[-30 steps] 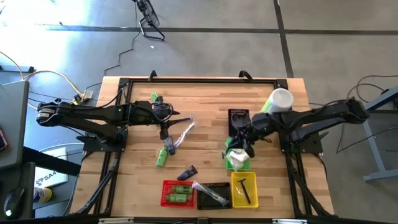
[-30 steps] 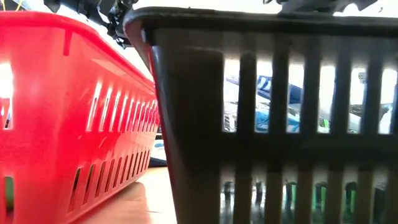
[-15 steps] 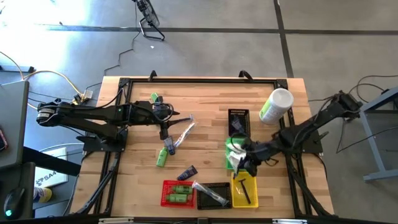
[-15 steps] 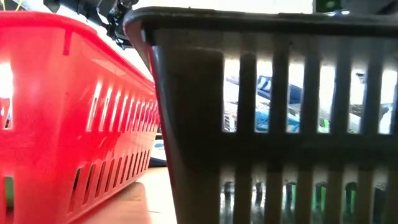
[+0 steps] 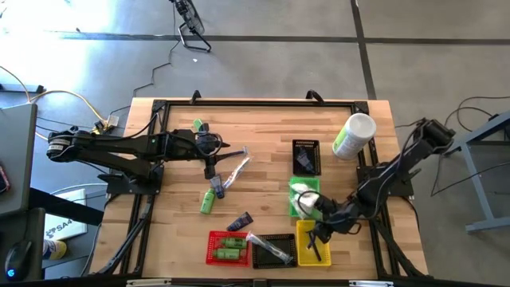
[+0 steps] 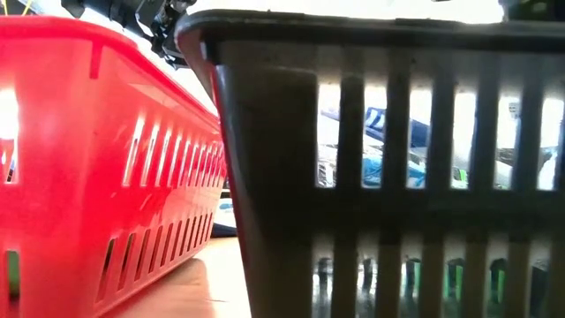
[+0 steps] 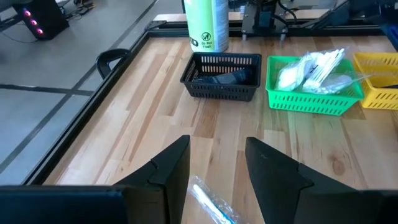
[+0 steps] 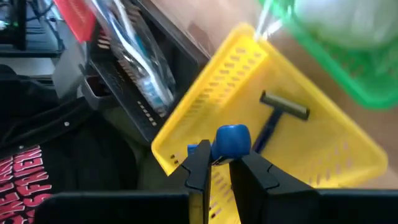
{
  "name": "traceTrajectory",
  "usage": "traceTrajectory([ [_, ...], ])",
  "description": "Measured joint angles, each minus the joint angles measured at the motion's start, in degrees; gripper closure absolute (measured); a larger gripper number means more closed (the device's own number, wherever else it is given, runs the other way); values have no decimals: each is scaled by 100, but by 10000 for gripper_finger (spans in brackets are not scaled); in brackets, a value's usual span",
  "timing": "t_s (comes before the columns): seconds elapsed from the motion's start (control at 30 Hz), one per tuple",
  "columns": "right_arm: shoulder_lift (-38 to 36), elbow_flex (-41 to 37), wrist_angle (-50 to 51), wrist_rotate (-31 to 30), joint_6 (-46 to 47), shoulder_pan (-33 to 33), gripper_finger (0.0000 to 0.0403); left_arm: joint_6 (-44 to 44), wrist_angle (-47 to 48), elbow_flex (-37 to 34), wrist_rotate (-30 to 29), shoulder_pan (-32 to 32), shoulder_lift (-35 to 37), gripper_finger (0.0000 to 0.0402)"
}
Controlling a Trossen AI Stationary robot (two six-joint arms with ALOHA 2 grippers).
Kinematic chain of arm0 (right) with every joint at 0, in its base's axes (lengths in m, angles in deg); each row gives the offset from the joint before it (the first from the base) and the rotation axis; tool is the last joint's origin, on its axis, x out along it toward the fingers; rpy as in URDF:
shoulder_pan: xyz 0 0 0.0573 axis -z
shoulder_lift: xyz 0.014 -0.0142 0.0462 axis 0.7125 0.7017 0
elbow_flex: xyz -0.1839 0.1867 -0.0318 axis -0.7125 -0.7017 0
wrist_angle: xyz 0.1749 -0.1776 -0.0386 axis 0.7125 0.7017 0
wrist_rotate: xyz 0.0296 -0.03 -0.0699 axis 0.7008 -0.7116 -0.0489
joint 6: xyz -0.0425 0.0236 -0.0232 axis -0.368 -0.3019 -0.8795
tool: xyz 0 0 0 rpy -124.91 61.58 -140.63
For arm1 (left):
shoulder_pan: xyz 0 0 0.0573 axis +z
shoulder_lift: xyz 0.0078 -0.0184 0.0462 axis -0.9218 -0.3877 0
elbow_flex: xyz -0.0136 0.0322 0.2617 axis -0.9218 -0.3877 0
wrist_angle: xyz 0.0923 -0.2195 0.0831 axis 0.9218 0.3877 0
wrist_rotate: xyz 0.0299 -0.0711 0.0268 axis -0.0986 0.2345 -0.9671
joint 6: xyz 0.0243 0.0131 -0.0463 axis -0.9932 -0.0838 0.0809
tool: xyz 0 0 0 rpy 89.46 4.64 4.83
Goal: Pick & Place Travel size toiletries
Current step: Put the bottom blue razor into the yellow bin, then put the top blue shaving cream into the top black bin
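Over the yellow basket (image 5: 313, 241) at the front of the desk (image 5: 263, 131) hangs the right end effector (image 5: 319, 233). Its two fingers are clenched on a small razor (image 8: 231, 139) with a blue head. Another razor (image 8: 278, 111), dark with a grey head, lies inside the yellow basket.

Next to it sits the green basket (image 5: 303, 199), full of white packets (image 7: 311, 68). Farther back, a black basket (image 5: 306, 157) holds a dark tube (image 7: 225, 78). A white and green cup (image 5: 353, 135) lies by the back right corner of the desk.

At the front, a red basket (image 5: 228, 248) holds green bottles (image 5: 229, 247). Just beside it, another black basket (image 5: 273, 249) holds a toothbrush in clear wrap (image 5: 268, 245).

On the left side of the desk, the left end effector (image 5: 210, 168) hangs with its fingers apart and nothing between them. A wrapped toothbrush (image 5: 236, 171) lies just beside it on the wood. A green bottle (image 5: 209, 202) and a dark tube (image 5: 239, 222) lie loose nearer the front. Another green bottle (image 5: 198, 126) lies near the back.
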Motion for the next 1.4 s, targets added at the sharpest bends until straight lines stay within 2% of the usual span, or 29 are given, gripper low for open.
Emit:
traceTrajectory([
  [0.33,169,0,-40,146,321,-148,346,0,-5,2,2,0,0,252],
  [0.67,169,0,-42,148,273,-144,299,0,-9,2,2,0,0,252],
  [0.8,169,0,-42,416,132,-144,291,2,-7,2,2,0,-1,252],
  [0.97,154,0,-104,745,-63,-142,304,44,-9,2,9,0,-1,252],
  [1.13,-21,0,-185,783,-432,-60,326,44,-9,2,9,0,-1,252],
  [1.4,-451,0,-217,403,-1989,489,360,44,-11,2,9,0,-1,252],
])
